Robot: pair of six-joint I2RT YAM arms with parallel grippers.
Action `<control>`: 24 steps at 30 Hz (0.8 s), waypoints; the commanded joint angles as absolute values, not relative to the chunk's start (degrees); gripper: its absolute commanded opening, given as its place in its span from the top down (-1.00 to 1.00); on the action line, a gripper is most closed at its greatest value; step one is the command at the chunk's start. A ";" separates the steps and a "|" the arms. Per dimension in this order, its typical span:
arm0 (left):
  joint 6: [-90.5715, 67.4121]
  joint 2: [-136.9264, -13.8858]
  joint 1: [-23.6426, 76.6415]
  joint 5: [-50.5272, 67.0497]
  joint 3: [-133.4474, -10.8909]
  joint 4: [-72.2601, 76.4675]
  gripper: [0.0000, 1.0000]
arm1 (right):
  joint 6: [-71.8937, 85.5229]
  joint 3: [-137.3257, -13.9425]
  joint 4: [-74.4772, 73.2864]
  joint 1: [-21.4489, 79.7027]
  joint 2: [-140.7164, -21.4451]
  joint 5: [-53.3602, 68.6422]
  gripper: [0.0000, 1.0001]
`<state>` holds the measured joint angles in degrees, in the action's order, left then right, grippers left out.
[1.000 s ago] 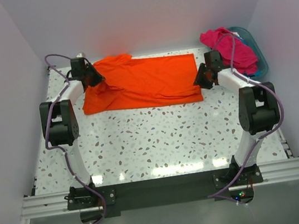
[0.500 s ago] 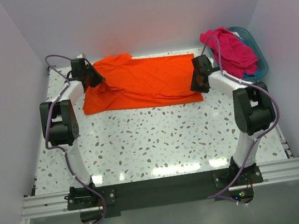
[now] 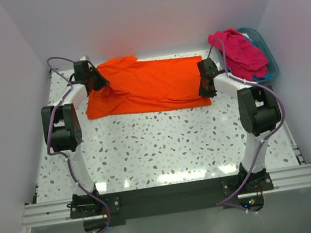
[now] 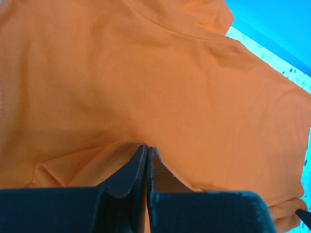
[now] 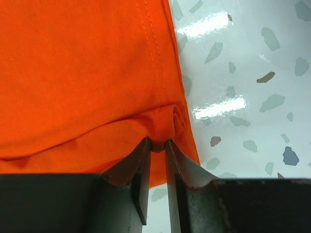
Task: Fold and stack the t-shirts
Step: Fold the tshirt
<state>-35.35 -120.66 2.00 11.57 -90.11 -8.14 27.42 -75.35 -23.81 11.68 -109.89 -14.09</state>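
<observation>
Lowered since a second ago, the right gripper point(image 3: 204, 88) is now seen right at the right-hand hem of the orange t-shirt point(image 3: 151, 85), where before it was held just off the cloth's edge. No change is noted at the left gripper point(image 3: 102, 83), which is kept at the shirt's far left part.

The orange t-shirt is laid out broad and mostly flat across the far half of the speckled bench point(image 3: 165, 144), stretched between the two arms, with some wrinkling along its near edge. Off at the far right corner, the magenta t-shirt point(image 3: 239, 51) is heaped in and draped over the rim of the teal basket point(image 3: 270, 58), well clear of the orange one. The right forearm is stretched across just in front of that basket. Purple cables point(image 3: 54, 64) are looped beside both arms, and none is laid across the cloth.

On to the jaws. On the right wrist view, only a narrow slit is left between them, and a small bunched knot of stitched orange hem is pinched in it, right beside bare bench. On the left wrist view, the fingers point(image 4: 129, 170) are pressed almost flat together, and a raised fold of orange cloth is gathered up to their tips and gripped there
</observation>
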 commanded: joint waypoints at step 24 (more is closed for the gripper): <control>-35.51 -116.98 0.26 12.30 -88.33 -4.48 1.00 | 29.00 -86.13 -24.52 6.33 -114.17 -9.76 0.99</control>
